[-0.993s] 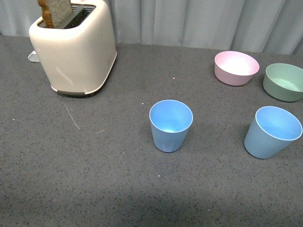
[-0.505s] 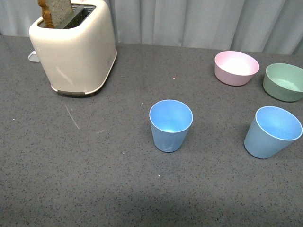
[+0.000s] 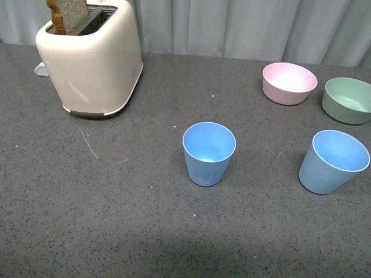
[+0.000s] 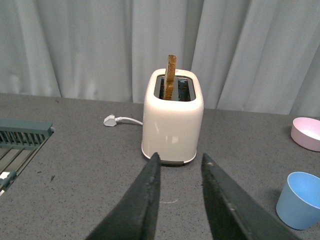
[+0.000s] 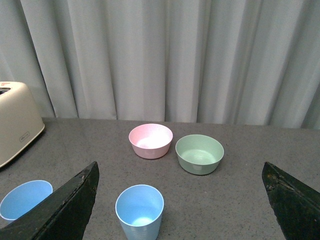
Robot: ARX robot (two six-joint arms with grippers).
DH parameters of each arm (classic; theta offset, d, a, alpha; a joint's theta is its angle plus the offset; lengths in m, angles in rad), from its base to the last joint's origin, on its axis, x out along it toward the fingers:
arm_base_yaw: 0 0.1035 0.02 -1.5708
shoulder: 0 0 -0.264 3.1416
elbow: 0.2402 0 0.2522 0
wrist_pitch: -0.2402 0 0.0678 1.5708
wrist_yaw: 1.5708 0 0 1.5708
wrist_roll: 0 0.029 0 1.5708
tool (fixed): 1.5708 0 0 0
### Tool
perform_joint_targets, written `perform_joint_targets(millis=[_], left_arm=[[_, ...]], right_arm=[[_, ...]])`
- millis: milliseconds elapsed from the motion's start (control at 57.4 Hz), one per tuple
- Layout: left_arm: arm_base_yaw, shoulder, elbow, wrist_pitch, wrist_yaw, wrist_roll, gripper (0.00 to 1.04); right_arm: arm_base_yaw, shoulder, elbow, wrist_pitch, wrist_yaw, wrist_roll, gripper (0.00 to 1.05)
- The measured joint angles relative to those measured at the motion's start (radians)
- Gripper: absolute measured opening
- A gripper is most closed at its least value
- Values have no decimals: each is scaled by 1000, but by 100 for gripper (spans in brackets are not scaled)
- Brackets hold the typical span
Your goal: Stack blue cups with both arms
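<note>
Two light blue cups stand upright and apart on the dark grey table. One cup (image 3: 209,153) is near the middle, the other cup (image 3: 333,161) is at the right. Neither arm shows in the front view. In the left wrist view my left gripper (image 4: 178,159) is open and empty, facing the toaster, with one blue cup (image 4: 299,199) off to the side. In the right wrist view my right gripper (image 5: 180,172) is wide open and empty, with one blue cup (image 5: 139,211) between its fingers' line of sight and the other cup (image 5: 22,199) beyond one finger.
A cream toaster (image 3: 91,61) with a slice of bread (image 3: 68,14) stands at the back left. A pink bowl (image 3: 289,83) and a green bowl (image 3: 349,100) sit at the back right. A green rack (image 4: 22,132) shows in the left wrist view. Grey curtains hang behind.
</note>
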Motion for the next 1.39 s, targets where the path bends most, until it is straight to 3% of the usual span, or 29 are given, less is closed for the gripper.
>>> perform_joint_targets(millis=[104,174,279,366,470,557,1010,1114,1393], left_arm=[[0,0,0,0,0,0,45],[0,0,0,0,0,0,64],[0,0,0,0,0,0,87],[0,-1,0,0,0,0,99],[0,-1,0,0,0,2,98],[0,-1,0,0,0,2,98],[0,-1,0,0,0,2,98],[0,-1,0,0,0,2,98],[0,-1,0,0,0,2,98]], right_arm=[[-1,2,0,-4,-6,-4,95],[-22,114,45,-84,-66,-143,95],[-32,393,97,54,-58,-177,95],[-31,607,151,150,-53,-153,95],[-17,850,225,237,-39,-124,95],[8,1122,327,253,29,-109,95],[40,1762,727,45,47,90,95],[42,1818,764,18,53,121,84],[50,1870,808,-17,51,184,43]])
